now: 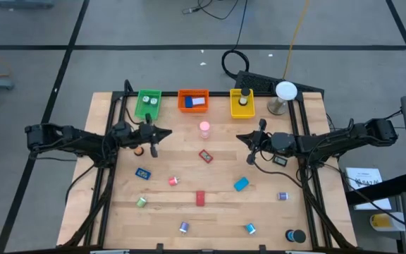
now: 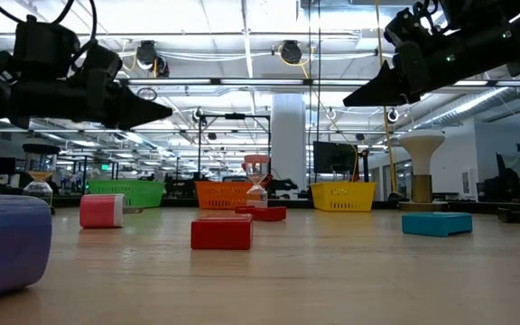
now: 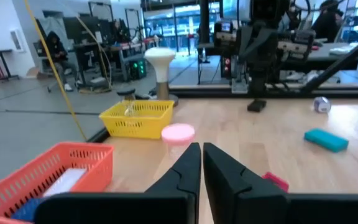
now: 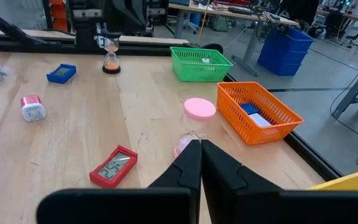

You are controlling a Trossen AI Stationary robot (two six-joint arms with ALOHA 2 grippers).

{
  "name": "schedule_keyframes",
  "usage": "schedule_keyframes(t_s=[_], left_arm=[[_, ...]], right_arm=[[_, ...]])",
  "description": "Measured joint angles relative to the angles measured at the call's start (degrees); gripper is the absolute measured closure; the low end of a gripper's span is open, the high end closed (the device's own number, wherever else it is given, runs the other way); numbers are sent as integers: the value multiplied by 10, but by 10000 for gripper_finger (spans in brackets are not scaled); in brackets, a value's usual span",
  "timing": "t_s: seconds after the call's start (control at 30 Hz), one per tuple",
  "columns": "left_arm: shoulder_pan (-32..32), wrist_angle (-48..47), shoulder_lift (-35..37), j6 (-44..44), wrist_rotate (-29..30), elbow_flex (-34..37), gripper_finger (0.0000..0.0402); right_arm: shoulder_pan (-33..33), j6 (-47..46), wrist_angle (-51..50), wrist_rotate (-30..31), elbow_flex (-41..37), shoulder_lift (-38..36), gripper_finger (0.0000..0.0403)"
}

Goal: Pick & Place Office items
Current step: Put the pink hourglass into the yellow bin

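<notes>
Small office items lie scattered on the wooden table [image 1: 118, 212]: a pink-capped hourglass [image 1: 204, 128], a red clock [image 1: 206, 156], a red block [image 1: 201, 198], a teal block [image 1: 241, 185], and several little plug adapters such as the green one [image 1: 141, 202]. My left gripper [image 1: 166, 132] hovers shut left of the hourglass, in front of the green tray [image 1: 149, 104], holding nothing. My right gripper [image 1: 240, 137] hovers shut to the hourglass's right, also with nothing. In the wrist views the shut fingertips of my left gripper [image 3: 201, 151] and my right gripper [image 4: 200, 148] point level toward the hourglass.
Along the far edge stand the green tray, an orange tray [image 1: 193, 100] and a yellow tray [image 1: 242, 103], each with items inside. A white ball on a stand [image 1: 285, 95] is at the far right. A tiny hourglass [image 1: 139, 150] stands near my left arm. A black cylinder [image 1: 296, 236] sits near right.
</notes>
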State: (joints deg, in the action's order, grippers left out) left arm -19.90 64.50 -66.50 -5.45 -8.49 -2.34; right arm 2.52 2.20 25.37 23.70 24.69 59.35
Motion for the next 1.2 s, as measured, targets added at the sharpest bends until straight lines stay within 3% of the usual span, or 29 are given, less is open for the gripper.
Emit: schedule_keyframes(t_s=[0.23, 0.37, 0.57, 0.7, 1.0, 1.2], left_arm=[[0, -3, 0, 0, 0, 0, 398], [0, -3, 0, 0, 0, 0, 387], [0, 3, 0, 1, 0, 0, 367], [1, 3, 0, 7, 0, 0, 370], [1, 1, 0, 14, 0, 0, 369], [1, 1, 0, 15, 0, 0, 369]], right_arm=[[-1, -17, 86, -5, 0, 0, 400], [-33, -31, 144, -65, 5, 19, 401], [-105, -98, 58, -75, 76, 95, 401], [-141, -132, -56, -100, 168, 157, 389], [-178, -133, -332, -165, 397, 289, 274], [-186, -127, -426, -165, 494, 364, 189]])
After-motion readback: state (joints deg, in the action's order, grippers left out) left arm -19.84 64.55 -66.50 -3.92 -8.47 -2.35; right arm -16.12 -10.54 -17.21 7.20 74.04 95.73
